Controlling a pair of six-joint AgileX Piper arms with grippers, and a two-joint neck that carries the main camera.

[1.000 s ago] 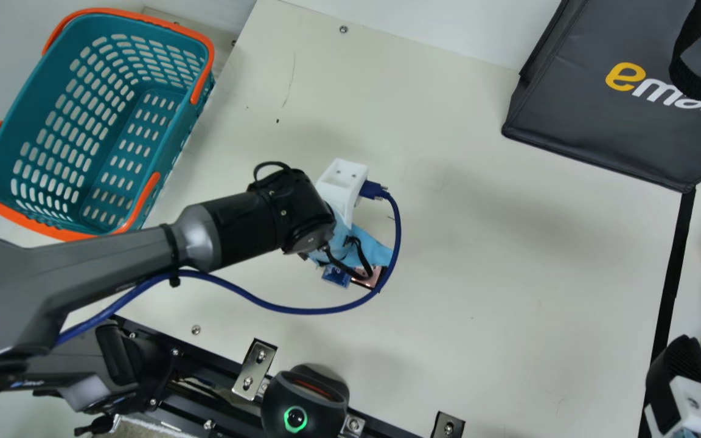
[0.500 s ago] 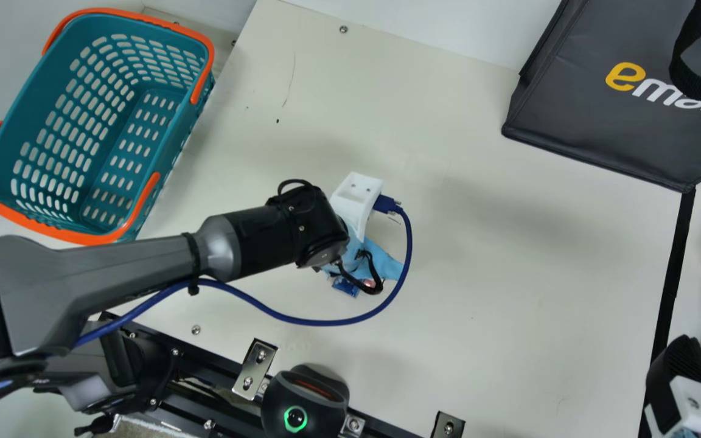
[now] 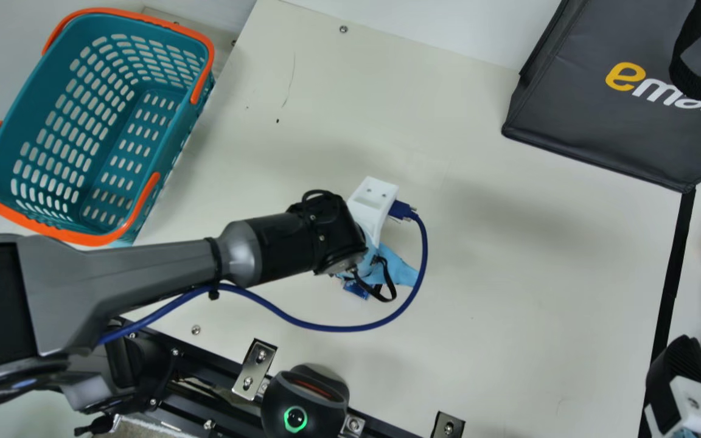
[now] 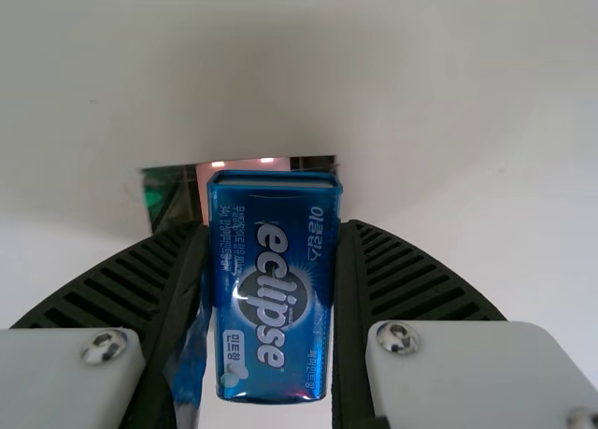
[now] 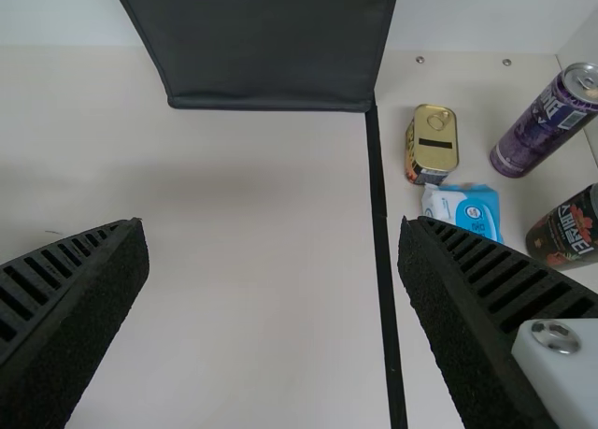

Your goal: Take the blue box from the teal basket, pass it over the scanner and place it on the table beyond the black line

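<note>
My left pincer [image 4: 271, 225] grips the blue rectangular metal box [image 4: 273, 307] above the cream bench [image 3: 509, 274], out of the teal perforated plastic basket [image 3: 46, 91], my right pincer [image 5: 272, 221] spread, with the black green-lit scanner [image 3: 305, 401] pass and placement beyond the black line [image 3: 673, 267] apparently ahead.

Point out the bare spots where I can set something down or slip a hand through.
Widest in the main view: the cream table between the left gripper and the black line, below the dark bag. Another lies between the teal basket and the bag, above the left arm. Crowded: beyond the line, where tin, wipes pack and two cans sit close.
</note>
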